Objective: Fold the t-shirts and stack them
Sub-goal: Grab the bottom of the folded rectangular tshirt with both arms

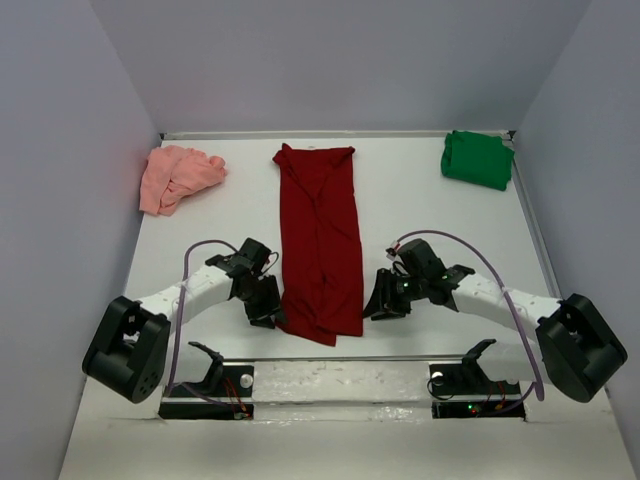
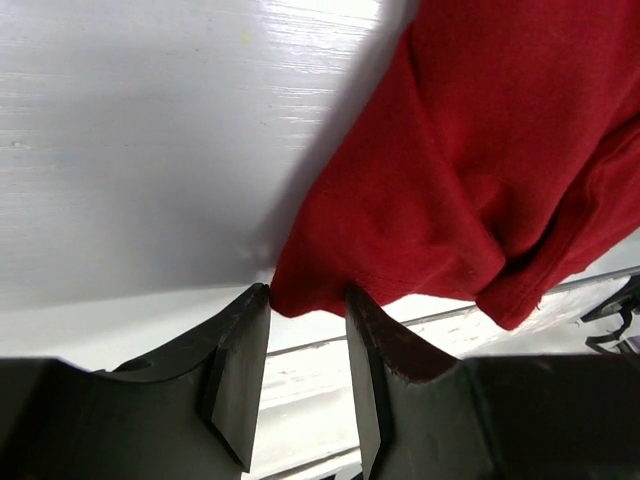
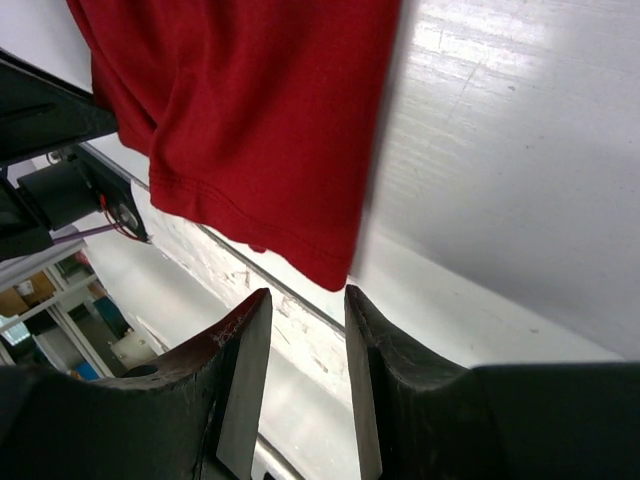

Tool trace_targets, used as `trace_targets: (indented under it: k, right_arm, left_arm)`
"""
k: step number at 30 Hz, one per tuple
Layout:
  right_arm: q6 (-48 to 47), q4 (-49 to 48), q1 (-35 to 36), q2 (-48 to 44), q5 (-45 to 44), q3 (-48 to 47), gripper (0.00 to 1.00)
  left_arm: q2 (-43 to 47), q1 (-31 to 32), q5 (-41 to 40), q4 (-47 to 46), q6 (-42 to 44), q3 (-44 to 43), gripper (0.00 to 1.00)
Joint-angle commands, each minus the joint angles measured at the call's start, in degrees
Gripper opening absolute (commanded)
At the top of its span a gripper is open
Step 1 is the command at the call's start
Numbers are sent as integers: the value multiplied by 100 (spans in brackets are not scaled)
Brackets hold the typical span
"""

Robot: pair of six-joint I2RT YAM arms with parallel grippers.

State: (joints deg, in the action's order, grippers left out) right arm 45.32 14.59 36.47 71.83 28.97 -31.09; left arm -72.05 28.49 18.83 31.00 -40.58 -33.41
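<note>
The dark red t-shirt (image 1: 318, 240) lies as a long narrow strip down the middle of the table, its near end by the front edge. My left gripper (image 1: 268, 315) is open at the strip's near left corner; in the left wrist view the red cloth (image 2: 450, 170) reaches down to my open gripper (image 2: 307, 292). My right gripper (image 1: 380, 305) is open beside the near right corner; in the right wrist view the red hem corner (image 3: 270, 150) ends just beyond my gripper (image 3: 306, 293). The salmon-pink t-shirt (image 1: 175, 175) lies crumpled at the far left. The green t-shirt (image 1: 477, 158) lies folded at the far right.
White table (image 1: 430, 215) with grey walls on three sides. A metal rail (image 1: 340, 358) runs along the front edge between the arm bases, just below the red shirt's near end. Cables loop over both arms.
</note>
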Motion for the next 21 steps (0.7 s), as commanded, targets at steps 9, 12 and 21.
trace_targets:
  k: [9, 12, 21]
  right_arm:
    - [29, 220, 53, -187, -93, -196, 41]
    - [12, 228, 53, -178, -85, -143, 41]
    - [29, -96, 53, -74, 135, 199, 45]
  left_arm:
    - [-55, 78, -20, 11, -73, -122, 0]
    - [-55, 86, -2, -15, -73, -78, 0]
    - [86, 122, -11, 55, -47, -210, 0]
